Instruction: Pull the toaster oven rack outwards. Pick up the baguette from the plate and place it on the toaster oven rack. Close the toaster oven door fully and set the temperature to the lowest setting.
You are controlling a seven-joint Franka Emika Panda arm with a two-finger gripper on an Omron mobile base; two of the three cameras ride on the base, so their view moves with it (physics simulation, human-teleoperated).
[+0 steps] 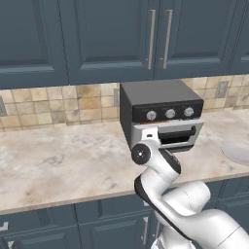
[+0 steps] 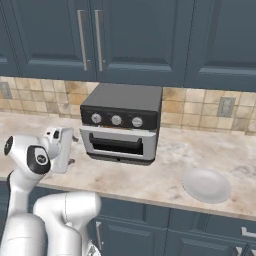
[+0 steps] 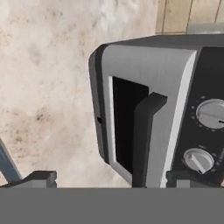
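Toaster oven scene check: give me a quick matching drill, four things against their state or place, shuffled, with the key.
Things:
1. boxy dark grey toaster oven
2. light grey oven door with dark window slot
3. pale round plate
4. robot's pincer

States or places:
A. bare, nothing on it
B. open, holding nothing
C. tilted slightly out from the oven front
D. against the tiled backsplash, under the blue cabinets

Pairs: 1-D, 2-C, 3-A, 4-B

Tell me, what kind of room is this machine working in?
It looks like a home kitchen, computer-rendered rather than filmed. A toaster oven stands on a marble-look counter, dark blue cabinets hang above a tan tiled backsplash, and a plate lies nearby.
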